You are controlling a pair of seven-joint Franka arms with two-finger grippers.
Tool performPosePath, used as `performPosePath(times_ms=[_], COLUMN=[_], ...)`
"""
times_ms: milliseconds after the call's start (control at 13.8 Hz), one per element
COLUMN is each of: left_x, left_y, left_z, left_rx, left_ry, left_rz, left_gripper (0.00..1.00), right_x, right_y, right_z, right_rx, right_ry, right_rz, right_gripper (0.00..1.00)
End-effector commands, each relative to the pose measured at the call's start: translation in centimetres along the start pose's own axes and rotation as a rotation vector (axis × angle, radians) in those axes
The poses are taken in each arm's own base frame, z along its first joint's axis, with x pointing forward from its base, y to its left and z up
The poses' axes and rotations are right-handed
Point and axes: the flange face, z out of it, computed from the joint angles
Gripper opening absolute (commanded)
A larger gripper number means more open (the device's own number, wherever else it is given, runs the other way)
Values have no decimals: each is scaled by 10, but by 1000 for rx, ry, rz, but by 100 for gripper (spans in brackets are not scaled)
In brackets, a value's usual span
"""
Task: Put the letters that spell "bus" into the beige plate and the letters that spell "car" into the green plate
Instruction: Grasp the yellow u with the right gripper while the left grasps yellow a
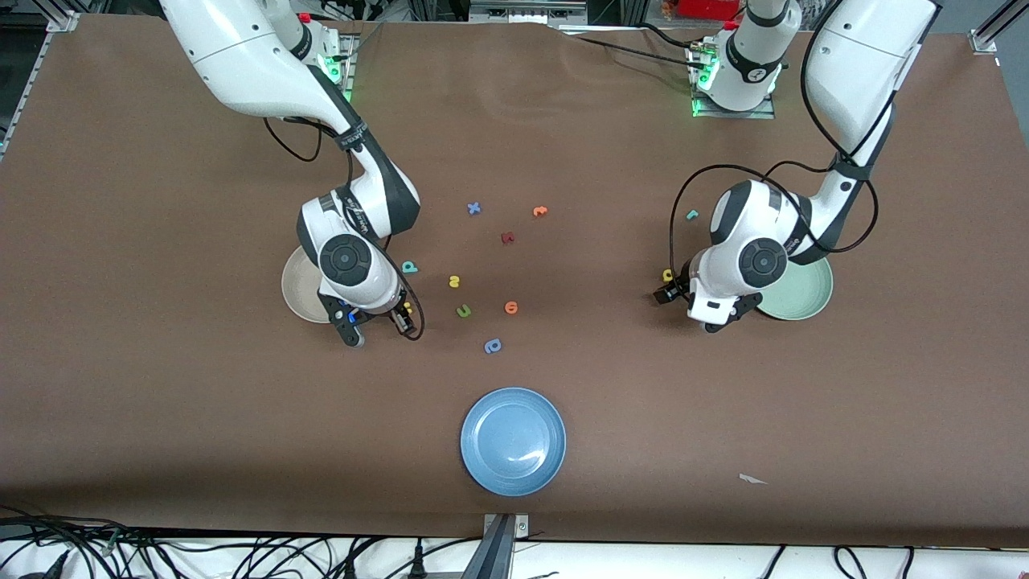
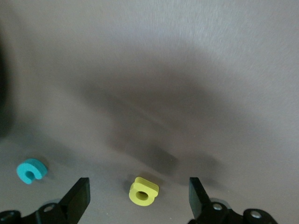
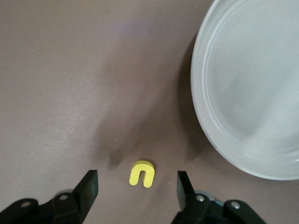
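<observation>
Now the left gripper (image 2: 139,198) hovers spread wide over the yellow a (image 2: 143,191); the right gripper (image 3: 136,189), likewise unclenched, straddles the yellow u (image 3: 142,173), beige plate (image 3: 252,93) at two o'clock.

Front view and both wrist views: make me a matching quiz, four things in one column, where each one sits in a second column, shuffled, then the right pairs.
Things:
1. blue plate
2. green plate
3. yellow a
4. yellow u

Places:
A. on the table between the open fingers of the right gripper, beside the beige plate
B. partly hidden under the left arm
C. the plate nearest to the front camera
D. on the table between the open fingers of the left gripper

Pairs: 1-C, 2-B, 3-D, 4-A
</observation>
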Motion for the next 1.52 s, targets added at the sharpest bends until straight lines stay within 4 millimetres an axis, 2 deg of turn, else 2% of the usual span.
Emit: performPosePath(times_ms=[0, 72, 217, 362, 507, 870, 1014, 1087, 1159, 1304, 1449], left_x=[-11, -12, -13, -10, -8, -17, -17, -18, -18, -17, -17], left_y=[2, 1, 1, -4, -6, -15, -15, -14, -14, -15, -15], left_z=[13, 14, 14, 15, 9, 17, 16, 16, 16, 16, 16], left_rx=[19, 22, 23, 22, 10, -20, -22, -23, -23, -23, -23], left_ry=[-9, -11, -12, -17, -12, 20, 19, 19, 19, 18, 18], left_rz=[-25, -25, -27, -39, -48, -46, -50, -48, -48, -54, -66], left_gripper=[92, 91, 89, 83, 82, 82, 74, 68, 60, 43, 34], right_x=[-12, -17, -17, -14, -11, -13, -12, -13, -13, -13, -14], right_y=[0, 0, 0, 0, 2, 1, 2, 1, 1, 1, 2], right_z=[10, 13, 18, 19, 23, 24, 27, 27, 27, 27, 31], right_rx=[1, -4, -10, -11, -19, -7, -12, -12, -12, -12, -18], right_ry=[20, 18, 20, 22, 25, 22, 24, 23, 23, 23, 21], right_rz=[57, 59, 56, 59, 62, 64, 66, 66, 66, 66, 64], right_gripper=[73, 73, 64, 61, 61, 49, 49, 48, 39, 30, 26])
